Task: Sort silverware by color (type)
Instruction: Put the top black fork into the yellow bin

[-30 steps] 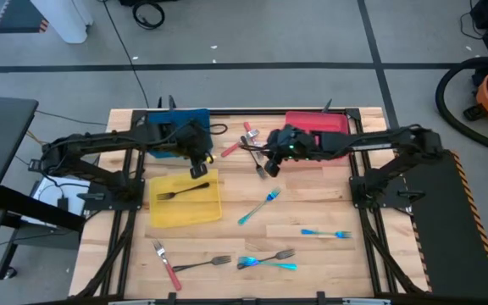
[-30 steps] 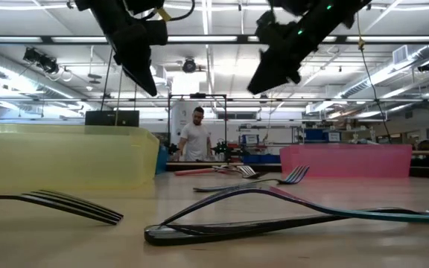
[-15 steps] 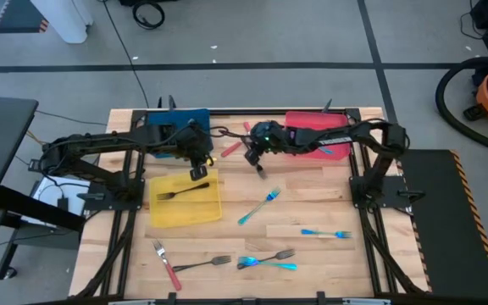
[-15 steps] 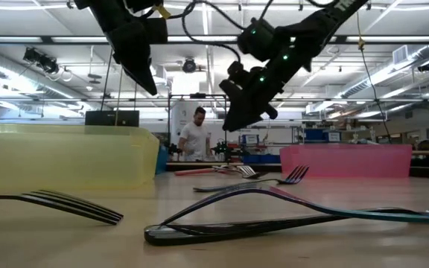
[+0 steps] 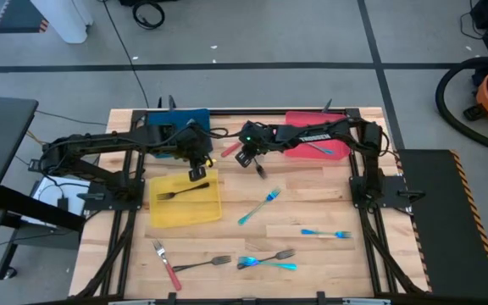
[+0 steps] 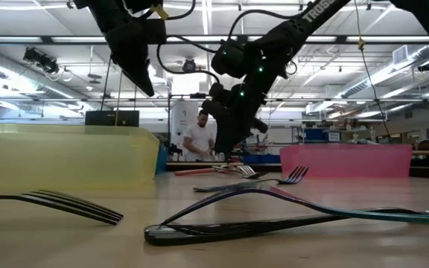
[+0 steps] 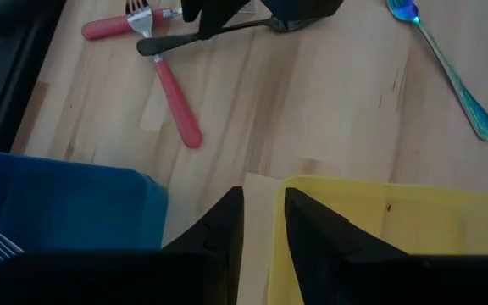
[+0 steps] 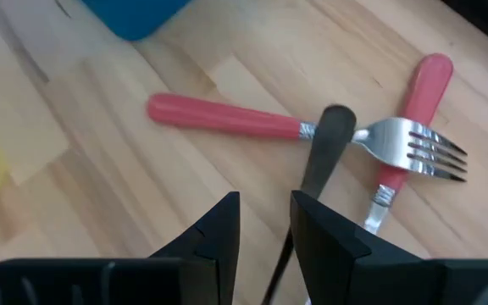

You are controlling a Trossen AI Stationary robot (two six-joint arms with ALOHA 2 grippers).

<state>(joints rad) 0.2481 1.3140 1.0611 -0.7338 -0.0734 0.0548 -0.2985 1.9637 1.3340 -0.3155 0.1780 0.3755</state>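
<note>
Forks lie scattered on the wooden table. Two red-handled forks [image 8: 223, 114] [image 8: 413, 93] lie crossed near the far middle, with a black fork's handle [image 8: 324, 152] across one of them. My right gripper [image 5: 246, 158] [image 8: 265, 220] hovers part open just above these, touching nothing. My left gripper [image 5: 197, 172] [image 7: 263, 212] hangs part open over the far edge of the yellow tray [image 5: 161, 212]. One black fork [image 5: 182, 191] lies flat in that tray. Blue forks [image 5: 259, 206] [image 5: 326, 232] lie in the middle.
A blue tray [image 5: 176, 123] sits at the far left and a red tray [image 5: 307, 123] at the far right, with silverware in it. Near the front edge lie a red fork [image 5: 166, 264], black forks [image 5: 202, 263] and a blue fork [image 5: 269, 264].
My right gripper has swung from beside the red tray toward the table's left and come lower, and now hangs over the crossed red forks. No fork has moved.
</note>
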